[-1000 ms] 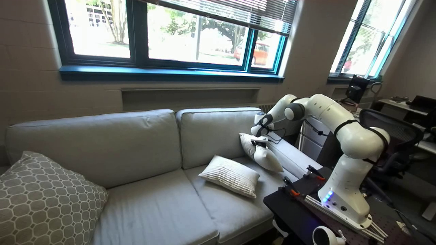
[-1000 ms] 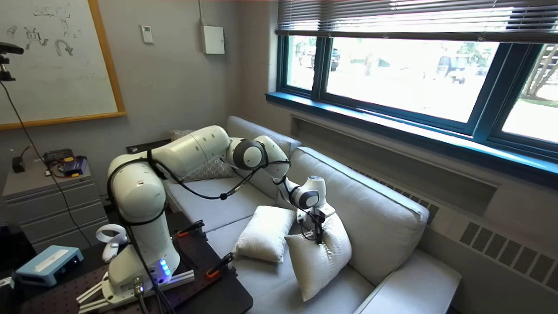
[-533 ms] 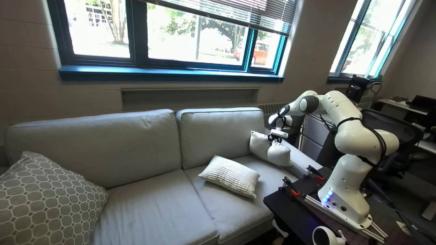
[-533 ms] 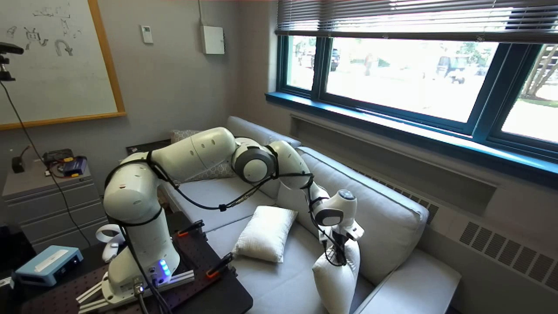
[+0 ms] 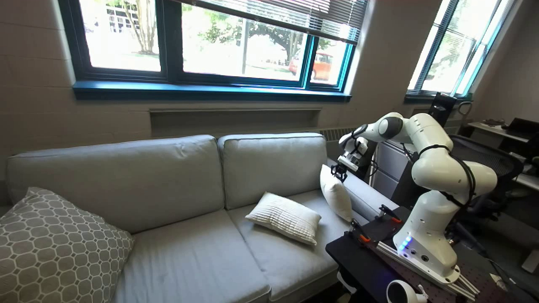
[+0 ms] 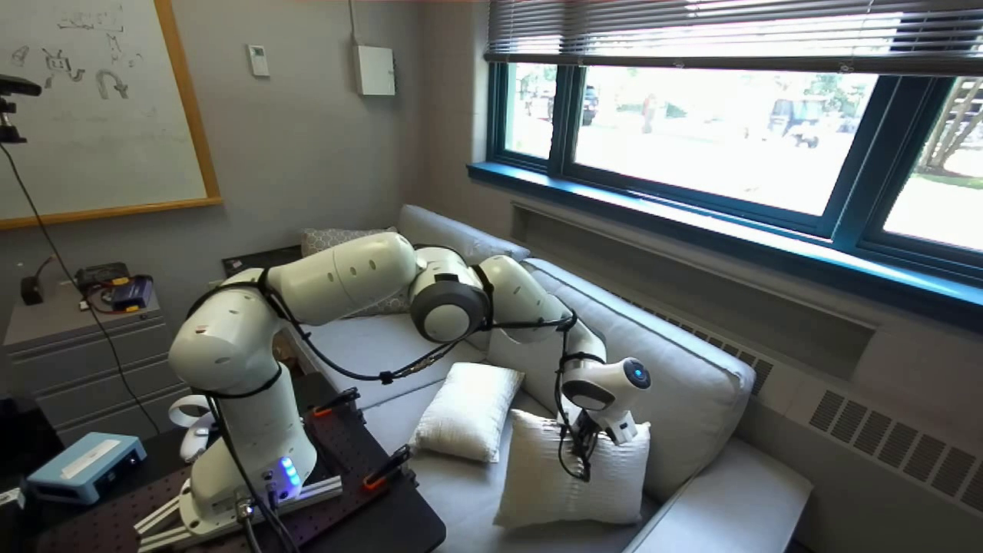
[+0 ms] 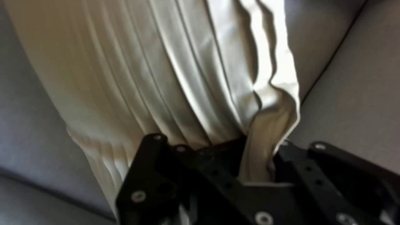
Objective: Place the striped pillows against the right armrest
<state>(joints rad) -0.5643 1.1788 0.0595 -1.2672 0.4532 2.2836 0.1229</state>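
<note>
While the black end effector [image 7: 261,150] pinches a gathered fold of one square cream striped fabric pillow [image 5: 334,195], its jaws drawn tight on the cloth, that pillow is held on edge just beside the low, padded, light grey right armrest [image 5: 366,193]; whether the two touch, I cannot tell. A second square cream pillow [image 5: 286,216] with raised stripes lies on the light grey fabric sofa [image 5: 189,261], well apart from the armrest.
</note>
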